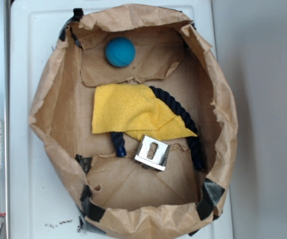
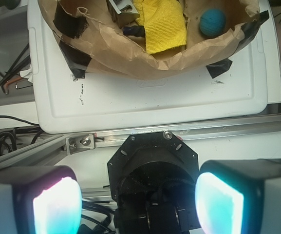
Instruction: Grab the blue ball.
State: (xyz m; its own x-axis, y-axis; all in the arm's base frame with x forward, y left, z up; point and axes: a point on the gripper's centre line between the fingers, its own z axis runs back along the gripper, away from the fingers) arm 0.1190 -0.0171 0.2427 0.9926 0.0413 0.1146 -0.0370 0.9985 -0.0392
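Spread wide apart, the claw (image 2: 138, 204) fills the bottom of the wrist view, its two glowing pale cyan-and-pink pads (image 2: 57, 207) standing at either side with nothing between them, released and well short of the bag. Behind the gap sits the dark octagonal robot base (image 2: 152, 170) on a silver aluminium rail (image 2: 189, 134), and beyond that lies the white plastic tray (image 2: 150, 105). On the tray rests the crumpled brown paper bag with black tape patches (image 2: 106, 51), and inside it, toward the upper right of this view, sits the small teal-blue matte ball (image 2: 212, 22), just beside the yellow folded cloth (image 2: 163, 24). The exterior view looks straight down into the same bag (image 1: 48, 99), and the claw does not show there. The ball (image 1: 120, 52) lies alone on the torn paper floor near the bag's top wall, apart from the cloth (image 1: 131, 112) below it. A dark navy rope (image 1: 183, 117) curves out from under the cloth, and a shiny bent metal bracket with a slot (image 1: 152, 153) sits just below the cloth's lower edge, between the rope's two visible ends.
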